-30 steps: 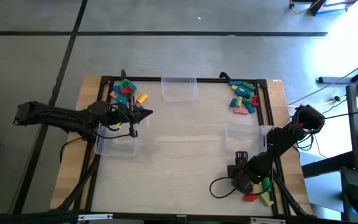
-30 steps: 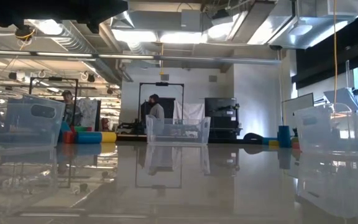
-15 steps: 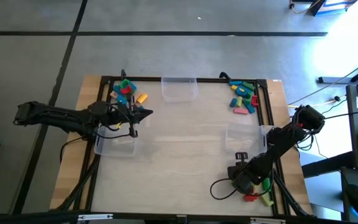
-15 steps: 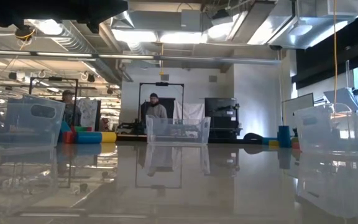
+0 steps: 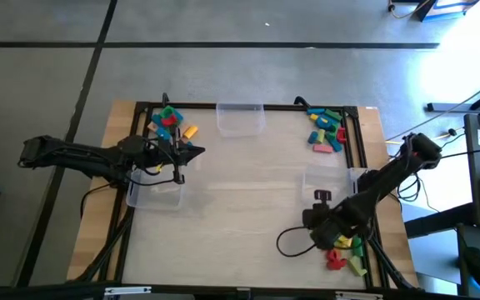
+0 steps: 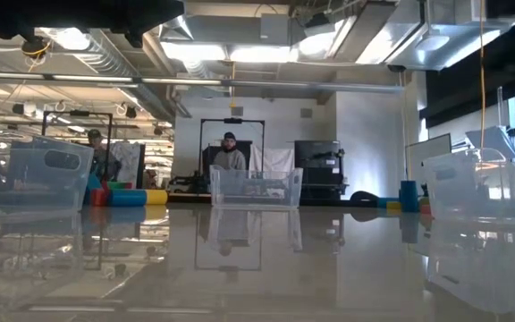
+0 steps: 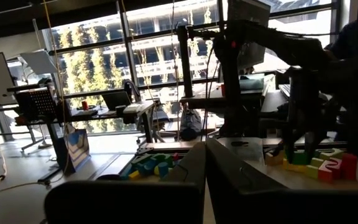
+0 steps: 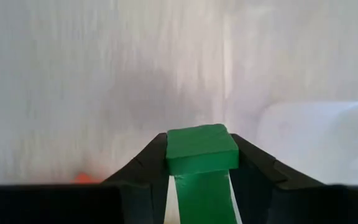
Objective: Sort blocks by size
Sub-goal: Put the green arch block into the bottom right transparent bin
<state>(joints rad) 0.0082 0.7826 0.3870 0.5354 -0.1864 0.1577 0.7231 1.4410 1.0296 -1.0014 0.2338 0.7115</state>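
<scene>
My right gripper hangs above the near right part of the table, shut on a green block. In the high view the gripper hides this block. Below it a small pile of red, yellow and green blocks lies on the table. More blocks lie in a pile at the far left and in another at the far right. My left gripper is shut on nothing and waits over the left side, near the far left pile. My right gripper pinches the green block between its two fingers, by two opposite sides. The fingers come from above, pointing steeply down. The block's end reaches past the fingertips, and the block is lifted clear of the table.
Three clear bins stand on the table: one at the far middle, one at the left under my left arm, one at the right. A black frame runs along the table's sides. A person stands in the room behind the table.
My right gripper has shut on the green block at the near right pile. It then rose and went a little toward the table's left, lifting the block clear. The rest of that pile now shows on the table.
</scene>
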